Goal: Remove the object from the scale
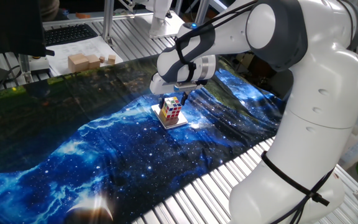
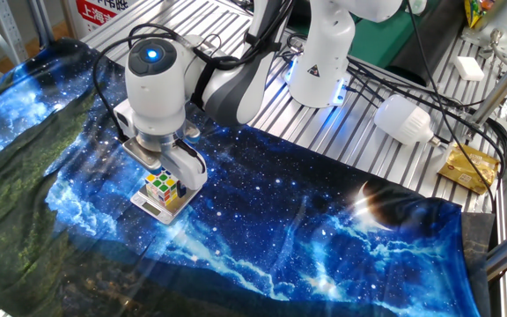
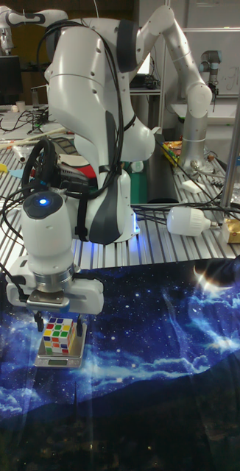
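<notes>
While the arm is reaching down over the galaxy-print cloth, the views are showing the following.

One fixed view:
- Cube: the puzzle cube (image 1: 171, 108) is sitting on the scale (image 1: 180, 122), a thin pale plate lying on the blue cloth (image 1: 104, 149) near the middle of the table (image 1: 229, 180).
- Gripper: the gripper (image 1: 174, 99) is hanging right over the cube, with the dark fingers (image 1: 183, 98) reaching down at its top edge; whether they are pressing on the cube cannot be told here.
- Background: tan wooden blocks (image 1: 87, 61) are resting on white paper (image 1: 73, 48) at the far left, well apart from the scale.

The other fixed view:
- Cube: the cube (image 2: 163, 186) is standing upright on the scale (image 2: 155, 206), towards the left of the cloth (image 2: 324, 246).
- Gripper: the gripper (image 2: 167, 173) is straddling the cube; one dark finger (image 2: 186, 168) is running down just beside the cube's right face, with the other hidden behind.
- Background: a white bulb-shaped lamp (image 2: 403, 121) is lying on the bare table (image 2: 385, 150) to the right.

Tall fixed view:
- Gripper: the gripper (image 3: 58, 328) is sitting low over the cube (image 3: 58, 334), and the fingers (image 3: 75, 330) are standing spread at either side of it, thin gaps showing, so they are not clamping it.
- Scale: the scale (image 3: 59, 360) is lying flat under the cube, its rim jutting out slightly on both sides.
</notes>
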